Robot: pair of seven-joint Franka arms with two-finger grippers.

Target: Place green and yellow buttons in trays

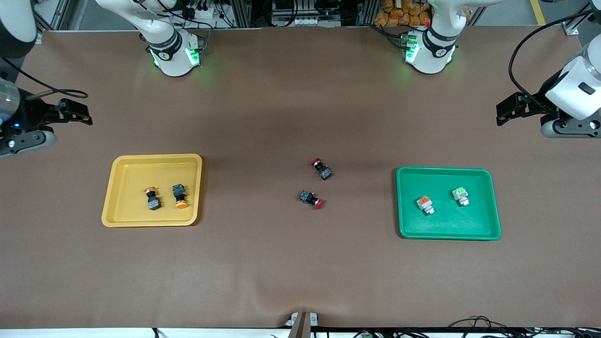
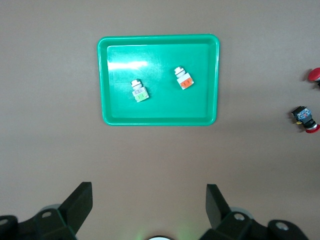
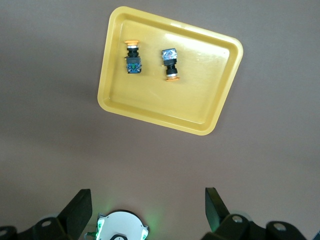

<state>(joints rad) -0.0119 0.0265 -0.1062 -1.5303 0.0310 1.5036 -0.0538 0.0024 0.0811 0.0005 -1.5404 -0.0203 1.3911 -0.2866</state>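
Brown matting covers the whole table [image 1: 281, 263] in the front view. The yellow tray [image 1: 155, 157] lies toward the right arm's end and holds both yellow buttons [image 1: 152, 198], side by side and lying on their sides. The green tray [image 1: 443, 170] lies toward the left arm's end and holds the green button [image 1: 460, 195], with an orange-capped white button [image 1: 425, 204] near it. Two red buttons [image 1: 322, 169] lie on the bare mat between the trays. The right gripper [image 1: 82, 112] hangs over the mat at its own end of the table, and the left gripper [image 1: 504, 112] does so at the other end. The left arm waits while the right arm moves.

From the left wrist view, the left gripper's fingers [image 2: 80, 200] are spread wide with nothing between them. The green tray is well clear of them, its two buttons apart from each other and from the rim.

From the right wrist view, the right gripper's fingers [image 3: 80, 202] are likewise spread and empty. The yellow tray sits askew to them, both buttons well inside its wall.

By my judgement every green or yellow cap is already in a tray, so the step in hand is simply to finish cleanly. Doing it well means keeping both grippers high and away from the trays, so no rim is nudged, and leaving the red buttons alone.
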